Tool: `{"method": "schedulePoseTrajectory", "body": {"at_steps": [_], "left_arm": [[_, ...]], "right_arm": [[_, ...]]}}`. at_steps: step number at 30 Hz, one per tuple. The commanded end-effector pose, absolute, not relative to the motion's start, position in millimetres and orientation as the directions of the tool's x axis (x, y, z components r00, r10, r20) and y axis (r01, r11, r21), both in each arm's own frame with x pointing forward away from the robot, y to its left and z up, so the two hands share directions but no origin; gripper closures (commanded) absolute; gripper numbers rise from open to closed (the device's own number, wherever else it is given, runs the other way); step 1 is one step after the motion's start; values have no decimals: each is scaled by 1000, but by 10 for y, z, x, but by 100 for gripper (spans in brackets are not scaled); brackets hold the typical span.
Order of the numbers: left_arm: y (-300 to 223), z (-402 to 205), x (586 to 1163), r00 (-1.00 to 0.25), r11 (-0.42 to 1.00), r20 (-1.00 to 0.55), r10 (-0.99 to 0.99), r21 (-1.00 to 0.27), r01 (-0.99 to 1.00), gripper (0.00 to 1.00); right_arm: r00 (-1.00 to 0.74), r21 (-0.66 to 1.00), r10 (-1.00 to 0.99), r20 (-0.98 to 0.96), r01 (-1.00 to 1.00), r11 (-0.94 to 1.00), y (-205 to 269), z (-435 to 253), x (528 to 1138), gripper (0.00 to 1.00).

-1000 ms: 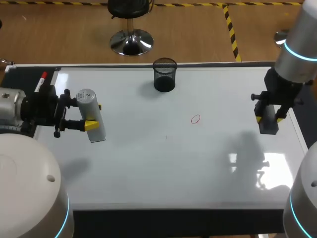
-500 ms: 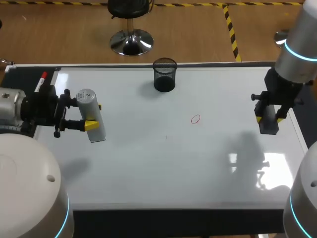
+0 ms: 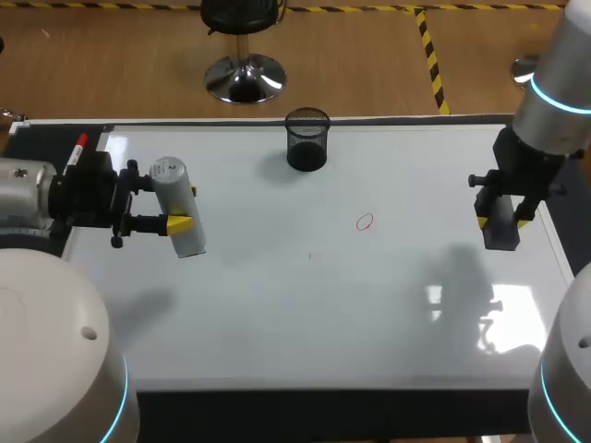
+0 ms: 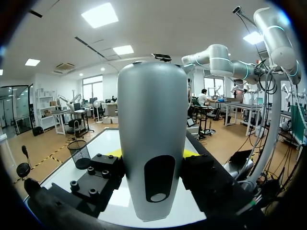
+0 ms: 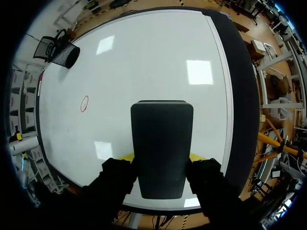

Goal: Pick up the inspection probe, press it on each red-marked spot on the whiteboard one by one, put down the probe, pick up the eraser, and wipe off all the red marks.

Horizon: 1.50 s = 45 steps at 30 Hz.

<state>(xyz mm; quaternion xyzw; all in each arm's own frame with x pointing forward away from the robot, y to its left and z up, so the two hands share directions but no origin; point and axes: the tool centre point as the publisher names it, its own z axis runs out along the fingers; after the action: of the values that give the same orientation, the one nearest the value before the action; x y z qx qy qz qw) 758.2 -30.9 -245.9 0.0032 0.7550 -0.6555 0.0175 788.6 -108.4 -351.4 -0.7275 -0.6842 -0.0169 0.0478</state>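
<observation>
My left gripper (image 3: 184,209) is shut on the inspection probe (image 3: 172,187), a grey cylinder held above the whiteboard's (image 3: 305,314) left part. From the left wrist the probe (image 4: 151,110) stands between the fingers of that gripper (image 4: 152,159). A small red circle (image 3: 366,221) is drawn right of the board's middle. Over the board's right edge my right gripper (image 3: 501,220) is shut on the dark eraser (image 3: 500,236). The right wrist view has the eraser (image 5: 162,139) held in its gripper (image 5: 161,158) above the board, with the red circle (image 5: 84,103) well off to the left.
A black mesh cup (image 3: 307,138) stands at the board's far edge, near the middle; it also shows beyond the probe as the cup (image 4: 78,153). A red-capped marker (image 3: 77,150) lies off the board's far left corner.
My left arm has carried the probe a little to the right and farther over the board. The right arm and eraser have not moved.
</observation>
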Motion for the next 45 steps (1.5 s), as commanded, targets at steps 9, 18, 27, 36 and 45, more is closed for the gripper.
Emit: {"method": "schedulePoseTrajectory", "body": {"at_steps": [9,18,27,36,45], "left_arm": [[-671,-2455,7896,-997,127,-12,75,-992,21,100],[-969,-2459,8117,-990,129,-6,142,-991,24,100],[-1278,-2488,8255,-983,116,-3,182,-993,25,100],[-1549,-2528,8375,-980,120,15,199,-993,10,100],[-1881,-2494,8473,-977,113,8,213,-993,17,100]], "right_arm": [[61,-44,994,92,997,-57,-1095,-3505,7877,100],[61,-44,994,92,997,-57,-1095,-3505,7877,100],[61,-44,994,92,997,-57,-1095,-3505,7877,100],[61,-44,994,92,997,-57,-1095,-3505,7877,100],[61,-44,994,92,997,-57,-1095,-3505,7877,100]]}}
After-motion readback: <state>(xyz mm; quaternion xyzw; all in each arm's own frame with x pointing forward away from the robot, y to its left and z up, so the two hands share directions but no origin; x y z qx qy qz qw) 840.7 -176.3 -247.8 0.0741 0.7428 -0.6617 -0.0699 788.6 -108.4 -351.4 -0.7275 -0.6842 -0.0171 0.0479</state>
